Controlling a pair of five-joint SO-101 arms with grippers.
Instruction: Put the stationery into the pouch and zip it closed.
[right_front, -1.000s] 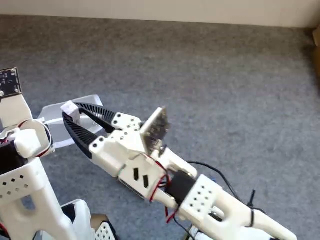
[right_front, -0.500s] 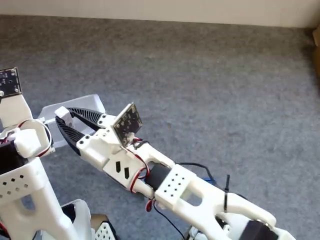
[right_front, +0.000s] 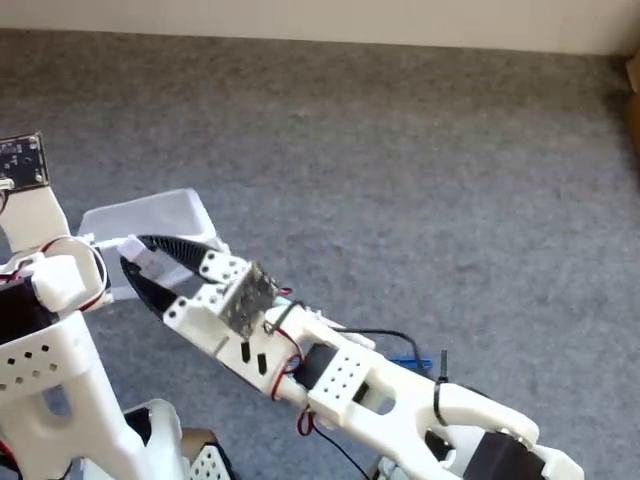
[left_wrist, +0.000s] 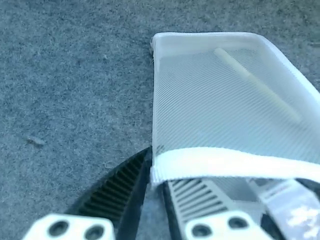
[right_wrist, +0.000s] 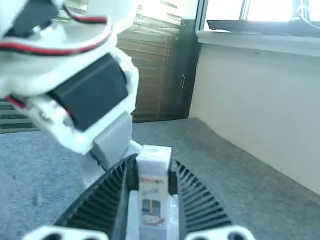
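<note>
- The right gripper (right_wrist: 152, 162) is clenched on a small white eraser (right_wrist: 152, 192). Its two black ribbed fingers (right_wrist: 192, 200) press the block's long sides, parted only by the block's width.
- The eraser stands lengthwise between those fingers. Its blank end pokes just past the fingertips and its printed face is turned toward the wrist camera.
- From above, the right gripper (right_front: 132, 253) and its eraser (right_front: 141, 254) sit at the near edge of the pouch (right_front: 150, 212), touching or just over it. The left gripper lies directly ahead of the fingertips.
- The left gripper (left_wrist: 156, 172) is nearly closed. The corner of the pouch's white zip band lies between its black ribbed finger (left_wrist: 112, 197) and its pale slatted finger, which shows through the mesh. It seems to pinch that corner, though the mesh hides the contact itself.
- Beyond the left gripper's fingertips, the pouch (left_wrist: 210, 110) stretches away in the air above the grey felt-like surface (left_wrist: 75, 75). It is translucent white mesh.
- Inside the pouch, well ahead of the left gripper, a thin white stick (left_wrist: 255, 82) lies at a slant.
- Just ahead of the right gripper and above it looms the white body of the left arm (right_wrist: 75, 75).
</note>
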